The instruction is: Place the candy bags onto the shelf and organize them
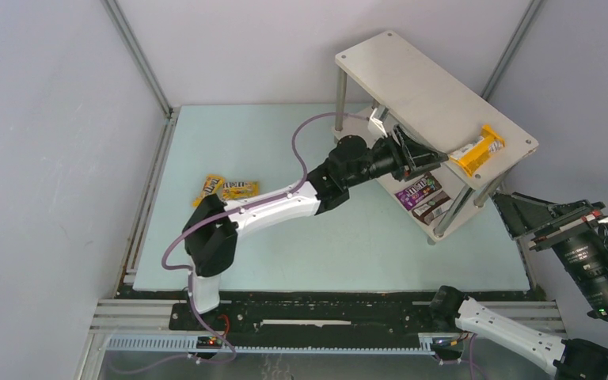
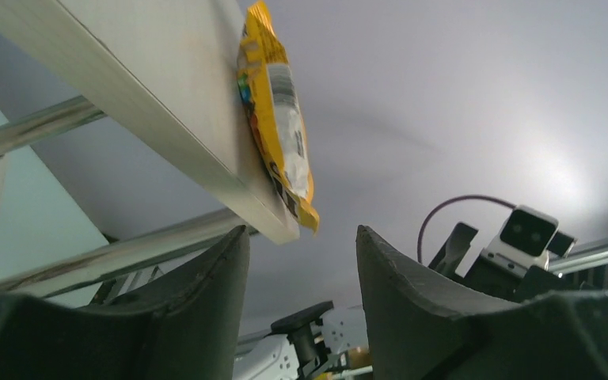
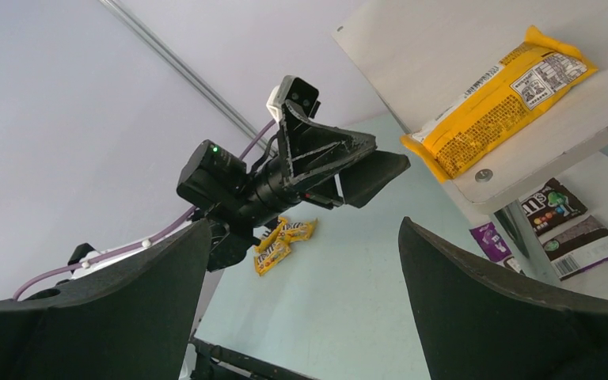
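The white two-tier shelf stands at the far right. A yellow candy bag lies at the near end of its top board, overhanging the edge; it also shows in the left wrist view and the right wrist view. A purple bag and a dark brown bag lie on the lower tier. More yellow bags lie overlapping on the table at the left. My left gripper is open and empty, just beside the top board's edge. My right gripper is open and empty, right of the shelf.
Pale green table mat inside grey walls. Silver shelf legs stand near the left gripper. A black rail runs along the near edge. A silver-white camera sits at the right.
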You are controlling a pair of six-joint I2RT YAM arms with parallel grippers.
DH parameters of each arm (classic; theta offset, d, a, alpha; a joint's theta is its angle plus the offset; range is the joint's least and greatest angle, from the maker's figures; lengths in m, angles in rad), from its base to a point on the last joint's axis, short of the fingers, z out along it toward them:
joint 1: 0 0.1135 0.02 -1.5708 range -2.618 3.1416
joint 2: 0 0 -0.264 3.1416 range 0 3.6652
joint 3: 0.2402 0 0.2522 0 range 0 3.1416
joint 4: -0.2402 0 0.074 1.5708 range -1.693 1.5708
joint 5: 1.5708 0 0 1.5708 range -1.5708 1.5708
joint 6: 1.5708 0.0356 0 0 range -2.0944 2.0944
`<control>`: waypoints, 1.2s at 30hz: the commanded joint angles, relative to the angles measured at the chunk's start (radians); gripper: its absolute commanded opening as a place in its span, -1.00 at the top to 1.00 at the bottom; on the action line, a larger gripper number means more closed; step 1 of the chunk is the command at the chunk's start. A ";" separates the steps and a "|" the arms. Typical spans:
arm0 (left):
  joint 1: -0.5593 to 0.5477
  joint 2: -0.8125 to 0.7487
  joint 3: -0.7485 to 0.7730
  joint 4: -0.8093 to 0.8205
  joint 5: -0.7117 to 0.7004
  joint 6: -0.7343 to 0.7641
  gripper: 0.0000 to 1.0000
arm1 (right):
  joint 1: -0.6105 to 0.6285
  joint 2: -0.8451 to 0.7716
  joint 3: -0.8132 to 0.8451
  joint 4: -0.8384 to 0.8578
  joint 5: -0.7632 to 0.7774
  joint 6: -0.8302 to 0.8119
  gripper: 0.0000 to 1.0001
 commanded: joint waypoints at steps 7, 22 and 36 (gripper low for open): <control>-0.045 -0.036 0.049 0.009 0.088 0.069 -0.03 | 0.005 0.011 -0.015 0.034 -0.007 0.013 -0.94; -0.067 0.054 0.148 0.020 0.066 0.007 0.11 | 0.005 0.004 -0.001 0.022 -0.004 0.017 -0.93; -0.058 0.159 0.284 -0.019 0.064 -0.014 0.45 | 0.007 -0.004 0.021 -0.006 0.009 0.012 -0.93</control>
